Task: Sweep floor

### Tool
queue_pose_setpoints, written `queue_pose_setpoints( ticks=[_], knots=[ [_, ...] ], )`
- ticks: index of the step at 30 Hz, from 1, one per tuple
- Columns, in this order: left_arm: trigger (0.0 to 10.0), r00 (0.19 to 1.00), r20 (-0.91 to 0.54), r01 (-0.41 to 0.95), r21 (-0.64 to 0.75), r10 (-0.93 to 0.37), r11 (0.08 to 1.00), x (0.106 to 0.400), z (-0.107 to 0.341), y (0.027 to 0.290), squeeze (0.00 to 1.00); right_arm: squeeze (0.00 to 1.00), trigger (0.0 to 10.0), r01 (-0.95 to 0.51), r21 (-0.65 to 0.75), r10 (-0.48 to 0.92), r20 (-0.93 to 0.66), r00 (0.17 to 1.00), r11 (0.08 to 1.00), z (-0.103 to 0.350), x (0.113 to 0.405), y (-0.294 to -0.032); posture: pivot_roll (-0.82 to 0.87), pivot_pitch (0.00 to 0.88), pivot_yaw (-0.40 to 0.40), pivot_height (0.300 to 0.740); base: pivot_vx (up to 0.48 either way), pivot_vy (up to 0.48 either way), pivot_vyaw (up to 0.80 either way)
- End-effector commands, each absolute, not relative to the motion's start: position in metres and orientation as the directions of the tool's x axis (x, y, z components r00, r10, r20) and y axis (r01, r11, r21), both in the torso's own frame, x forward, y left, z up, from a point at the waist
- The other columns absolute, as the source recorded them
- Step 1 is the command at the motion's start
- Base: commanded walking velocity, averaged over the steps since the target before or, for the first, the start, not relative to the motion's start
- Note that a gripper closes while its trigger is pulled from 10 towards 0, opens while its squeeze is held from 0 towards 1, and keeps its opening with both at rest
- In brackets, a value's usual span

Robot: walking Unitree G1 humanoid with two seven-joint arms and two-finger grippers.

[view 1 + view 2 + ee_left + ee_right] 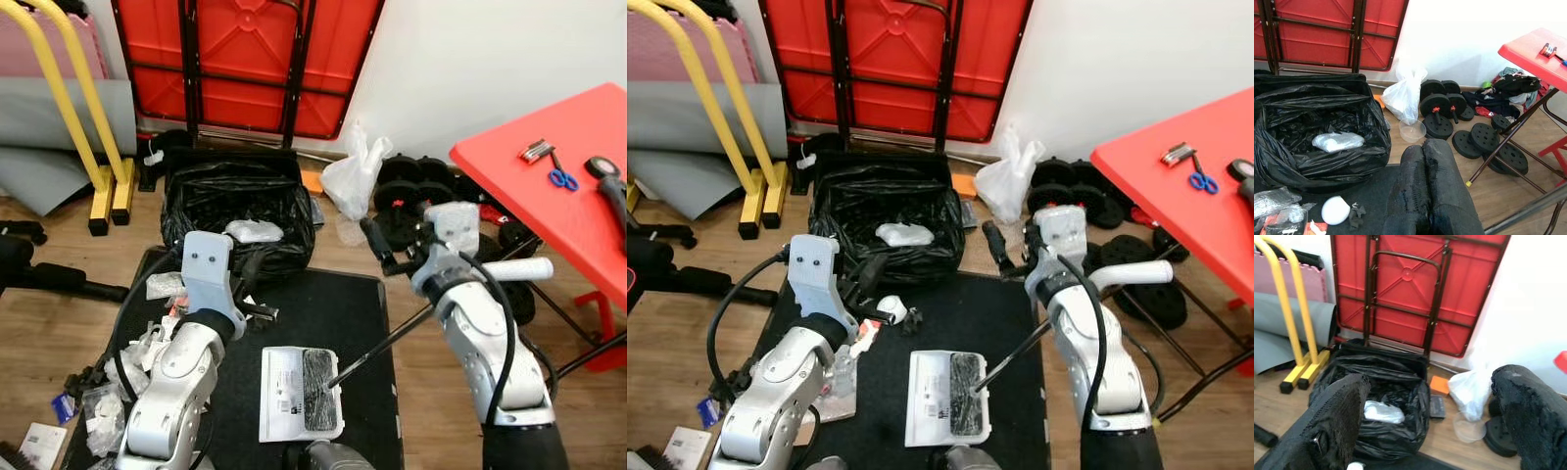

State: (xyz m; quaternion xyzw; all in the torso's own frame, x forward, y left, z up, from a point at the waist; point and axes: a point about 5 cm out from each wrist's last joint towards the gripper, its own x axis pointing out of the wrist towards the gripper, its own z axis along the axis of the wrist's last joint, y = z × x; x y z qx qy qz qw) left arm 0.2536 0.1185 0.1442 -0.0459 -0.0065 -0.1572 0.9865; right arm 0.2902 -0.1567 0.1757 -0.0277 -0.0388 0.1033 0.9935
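Note:
A black trash bag (235, 206) stands open in its bin past the black mat (338, 313), with a crumpled white wrapper (1337, 141) inside. Loose litter lies at the mat's left: plastic wrappers (108, 401) and a white round scrap (1335, 209). A white flat pad with a black brush patch (318, 389) lies on the mat between my arms, and a thin dark rod (382, 343) runs from it toward my right arm. My left gripper (1423, 144) is shut and empty, just short of the bag. My right gripper (1430, 431) is open and empty, held above the mat's far right corner.
A red table (568, 186) stands at the right on thin legs (1503, 147). Weight plates (1437, 105), a white plastic bag (353, 176) and a clear cup (1412, 129) sit by the wall. A folded red table (245, 59) leans behind the bag. A yellow frame (88, 127) is at the left.

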Motion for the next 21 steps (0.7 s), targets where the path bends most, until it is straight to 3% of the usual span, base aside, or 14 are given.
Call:
queue_pose_setpoints(
  ticks=[1,9,10,13,14,15,16,17,21],
  knots=[
    [10.0,0.946,0.021,0.323,-0.102,-0.323,0.941,0.25,0.142,0.115,0.0,0.0,10.0,-0.17,-0.078,0.173,0.046,0.984,0.982,0.172,0.291,-0.166,-0.11,0.163,-0.198,0.73,0.0,0.0,0.0],
    [10.0,0.957,0.047,0.291,-0.114,-0.287,0.95,0.252,0.146,0.122,0.0,0.0,10.0,-0.24,-0.065,0.245,0.104,0.964,0.969,0.182,0.287,-0.163,-0.11,0.163,-0.194,0.7,0.0,0.0,0.0],
    [3.1,0.956,0.057,0.292,-0.114,-0.288,0.95,0.252,0.147,0.122,0.0,0.0,10.0,-0.256,-0.041,0.259,0.111,0.959,0.966,0.183,0.286,-0.161,-0.11,0.163,-0.194,0.695,0.0,0.0,0.0],
    [3.1,0.955,0.062,0.295,-0.113,-0.289,0.949,0.252,0.148,0.122,0.0,0.0,10.0,-0.266,-0.025,0.267,0.115,0.957,0.964,0.184,0.285,-0.16,-0.11,0.163,-0.194,0.69,0.0,0.0,0.0],
    [0.0,0.954,0.064,0.299,-0.106,-0.293,0.948,0.252,0.148,0.122,0.0,0.0,10.0,-0.263,-0.011,0.263,0.1,0.96,0.965,0.181,0.284,-0.162,-0.11,0.163,-0.194,0.685,0.0,0.0,0.0],
    [0.0,0.954,0.064,0.299,-0.106,-0.293,0.948,0.252,0.148,0.122,0.0,0.0,10.0,-0.263,-0.011,0.263,0.1,0.96,0.965,0.181,0.284,-0.162,-0.11,0.163,-0.194,0.685,0.0,0.0,0.0],
    [3.5,0.953,0.06,0.3,-0.095,-0.295,0.949,0.252,0.148,0.121,0.0,0.0,10.0,-0.258,0.006,0.257,0.078,0.963,0.966,0.177,0.284,-0.165,-0.12,0.166,-0.19,0.68,0.0,0.0,0.0],
    [10.0,0.954,0.057,0.3,-0.087,-0.296,0.95,0.252,0.148,0.121,0.0,0.0,10.0,-0.252,0.021,0.251,0.06,0.966,0.967,0.173,0.283,-0.169,-0.12,0.166,-0.19,0.675,0.0,0.0,0.0],
    [10.0,0.953,0.054,0.3,-0.081,-0.297,0.95,0.252,0.148,0.121,0.0,0.0,10.0,-0.235,0.024,0.234,0.035,0.972,0.972,0.17,0.282,-0.175,-0.13,0.169,-0.187,0.665,0.0,0.0,0.0]
  ],
)
